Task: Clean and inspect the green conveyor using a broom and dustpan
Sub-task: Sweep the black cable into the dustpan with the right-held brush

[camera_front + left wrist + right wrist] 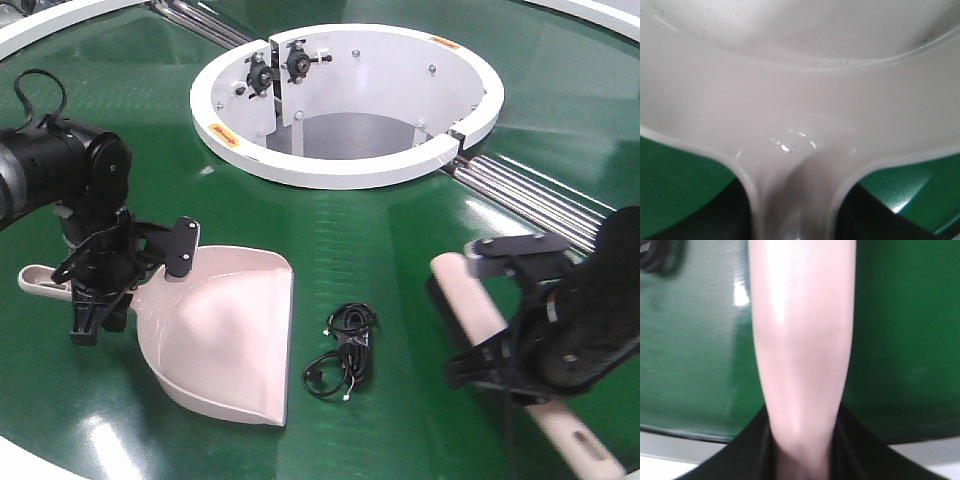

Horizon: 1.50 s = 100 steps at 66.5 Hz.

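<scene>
Two claws clenched, left claw (795, 222) gripping dustpan (225, 340) handle, right claw (802, 455) gripping broom (802, 340), green conveyor (380, 240) beneath.

Front view looks down over the conveyor (400, 230). Wrist views sit very close: left on dustpan (800, 90), right on broom (800, 340), both shared with front view.
</scene>
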Motion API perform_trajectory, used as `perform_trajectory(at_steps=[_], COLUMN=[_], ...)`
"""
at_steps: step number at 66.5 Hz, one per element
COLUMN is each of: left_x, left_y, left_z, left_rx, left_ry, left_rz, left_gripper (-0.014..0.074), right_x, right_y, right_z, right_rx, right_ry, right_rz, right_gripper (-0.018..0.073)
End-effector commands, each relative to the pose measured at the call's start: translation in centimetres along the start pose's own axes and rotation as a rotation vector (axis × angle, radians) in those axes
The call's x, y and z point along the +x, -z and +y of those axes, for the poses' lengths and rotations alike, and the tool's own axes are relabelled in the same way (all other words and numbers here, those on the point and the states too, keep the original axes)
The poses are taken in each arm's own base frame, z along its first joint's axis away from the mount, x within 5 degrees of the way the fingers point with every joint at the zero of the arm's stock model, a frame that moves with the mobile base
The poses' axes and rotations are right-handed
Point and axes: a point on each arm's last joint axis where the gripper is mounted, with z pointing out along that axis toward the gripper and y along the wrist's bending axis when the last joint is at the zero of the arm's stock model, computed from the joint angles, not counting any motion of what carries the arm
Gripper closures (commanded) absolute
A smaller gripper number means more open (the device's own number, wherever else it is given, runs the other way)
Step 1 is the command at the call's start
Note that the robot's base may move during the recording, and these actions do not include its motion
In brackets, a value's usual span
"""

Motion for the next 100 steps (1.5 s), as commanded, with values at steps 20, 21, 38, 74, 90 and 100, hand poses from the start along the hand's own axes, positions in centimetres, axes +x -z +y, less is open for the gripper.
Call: perform_trajectory(at_steps=[20, 21, 38, 74, 90, 100], left_x=[-0.1, -0.1, -0.1, -0.1, -0.1, -0.1], left_y=[2.3, 2.3, 2.3, 2.3, 2.3, 2.3], left_z=[-0.1, -0.1, -0.1, -0.1, -0.1, -0.1], left_rx=[-0.069, -0.069, -0.069, -0.069, -0.069, -0.069], left_ry=[0.005, 0.005, 0.005, 0.005, 0.005, 0.005], left_rz=[-0.023, -0.023, -0.023, -0.023, -0.023, -0.023], left_gripper=[0.0603, 0.0603, 0.0603, 0.0603, 0.0603, 0.0603], right_x=[-2.9, -3.0, -5.4, -10.2, -12.5, -12.8], right_y=[-4.5, -4.6, -5.1, -5.3, -2.7, -2.3], right_z=[3.4, 3.5, 5.8, 17.5, 18.4, 17.8], right_rx=[-0.088, -0.095, -0.218, -0.466, -0.501, -0.428], right_ry=[-0.048, -0.046, -0.033, 0.174, 0.197, 0.215], right_rz=[0.091, 0.093, 0.133, 0.174, 0.061, 0.022], right_gripper=[0.0565, 0.0565, 0.0565, 0.0564, 0.0564, 0.0564])
